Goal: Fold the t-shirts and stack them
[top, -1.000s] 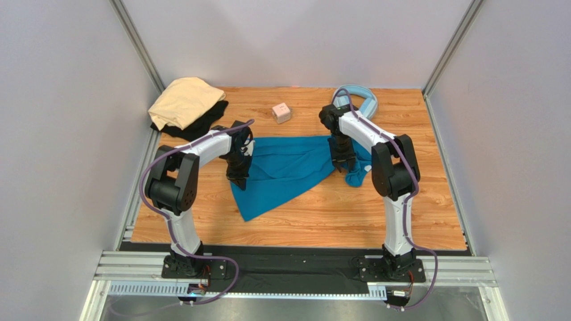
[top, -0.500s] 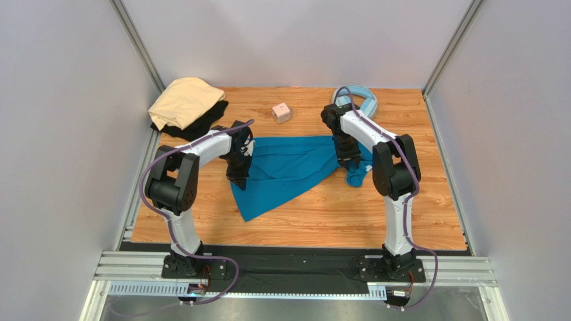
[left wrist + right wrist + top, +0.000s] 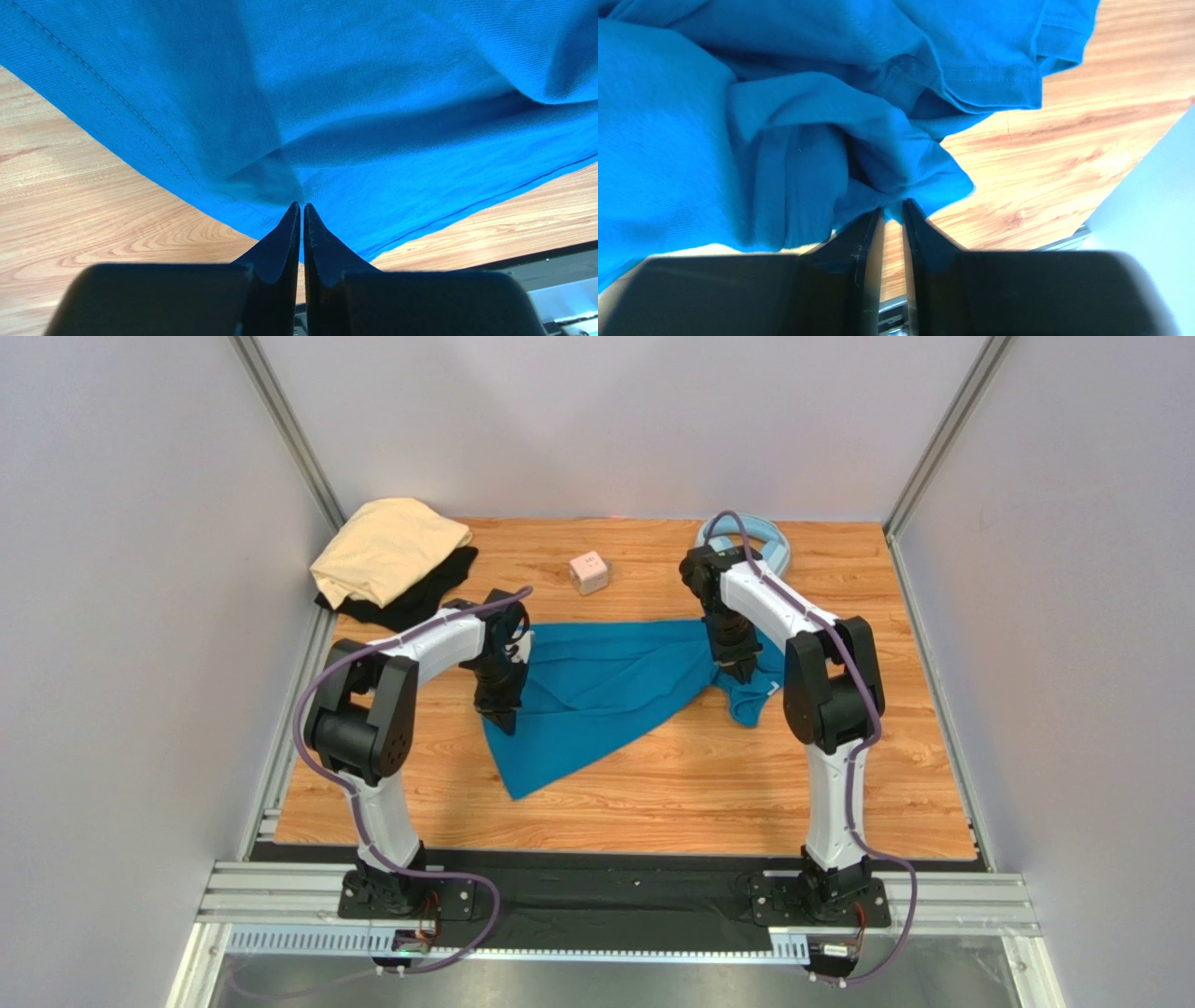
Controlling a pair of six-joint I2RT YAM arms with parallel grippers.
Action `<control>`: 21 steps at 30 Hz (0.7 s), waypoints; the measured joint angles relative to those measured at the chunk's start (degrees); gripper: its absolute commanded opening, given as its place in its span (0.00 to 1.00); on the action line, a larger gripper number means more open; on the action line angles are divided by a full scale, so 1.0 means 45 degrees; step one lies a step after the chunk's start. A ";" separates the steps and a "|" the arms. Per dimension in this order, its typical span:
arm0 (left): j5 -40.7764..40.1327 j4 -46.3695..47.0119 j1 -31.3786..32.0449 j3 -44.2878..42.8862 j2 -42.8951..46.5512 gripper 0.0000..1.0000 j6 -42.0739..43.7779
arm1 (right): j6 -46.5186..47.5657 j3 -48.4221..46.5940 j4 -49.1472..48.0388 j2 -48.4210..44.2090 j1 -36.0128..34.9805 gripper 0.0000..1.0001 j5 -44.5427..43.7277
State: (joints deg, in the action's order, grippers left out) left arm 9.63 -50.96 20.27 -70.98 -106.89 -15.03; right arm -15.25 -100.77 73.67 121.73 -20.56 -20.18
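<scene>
On table (image 3: 730, 784), teal shirt (image 3: 603, 693) sprawls, crumpled at right end, well apart from tan shirt (image 3: 386, 546) and black shirt (image 3: 421, 599) heaped far-left. At shirt's left edge, left gripper (image 3: 302, 210) is shut and empty, just over cloth. At bunched end, right gripper (image 3: 892, 206) shows narrow jaws, slim gap; hold unclear. Risk: thin bite slips on lift, or pinch catches extra layers, skewing fold.

Matt fine-knit cloth t-shirt (image 3: 393, 91); smooth grained wood table (image 3: 84, 210).

The teal t-shirt (image 3: 603, 693) is spread on the desk (image 3: 701, 784); the tan t-shirt (image 3: 386, 546) is piled on the black t-shirt (image 3: 421, 598) at the far-left corner.
</scene>
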 measured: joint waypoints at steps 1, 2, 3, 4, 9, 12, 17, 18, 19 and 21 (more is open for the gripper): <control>0.0000 0.0000 0.0000 0.0000 -0.0010 0.09 -0.0005 | 0.0058 0.0000 -0.0005 0.0000 0.0000 0.01 0.0068; 0.0005 0.0005 0.0000 0.0000 -0.0015 0.09 -0.0005 | 0.0102 0.0000 0.0000 0.0000 0.0000 0.00 0.0126; 0.0024 0.0000 0.0000 0.0000 -0.0024 0.09 -0.0005 | 0.0126 0.0000 -0.0005 0.0000 0.0000 0.00 0.0185; 0.0044 0.0005 0.0000 0.0000 -0.0034 0.09 -0.0005 | 0.0117 0.0000 -0.0010 0.0000 0.0000 0.00 0.0253; 0.0097 0.0000 0.0000 -0.0015 -0.0063 0.09 -0.0010 | 0.0107 0.0141 -0.0078 -0.0136 0.0000 0.00 0.0398; 0.0121 -0.0005 0.0000 -0.0170 -0.0073 0.09 -0.0019 | 0.0044 0.0151 -0.0053 -0.0559 0.0000 0.00 0.0340; 0.0199 0.0019 0.0000 -0.0437 -0.0073 0.09 -0.0019 | -0.0112 0.0151 -0.0049 -0.1923 0.0000 0.00 0.0063; 0.0209 0.0005 0.0000 -0.0466 -0.0073 0.09 -0.0019 | -0.0160 0.0151 -0.0049 -0.2239 0.0000 0.00 0.0039; 0.0228 0.0005 0.0000 -0.0491 -0.0073 0.09 -0.0015 | -0.0223 0.0151 -0.0044 -0.2633 0.0000 0.00 0.0029; 0.0248 0.0000 0.0000 -0.0539 -0.0073 0.10 -0.0015 | -0.0282 0.0151 -0.0053 -0.3283 0.0000 0.00 0.0063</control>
State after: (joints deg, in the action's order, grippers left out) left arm 10.74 -50.96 20.27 -73.41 -107.22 -15.09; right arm -16.51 -100.09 73.43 106.96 -20.56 -19.90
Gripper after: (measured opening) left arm 0.094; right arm 0.005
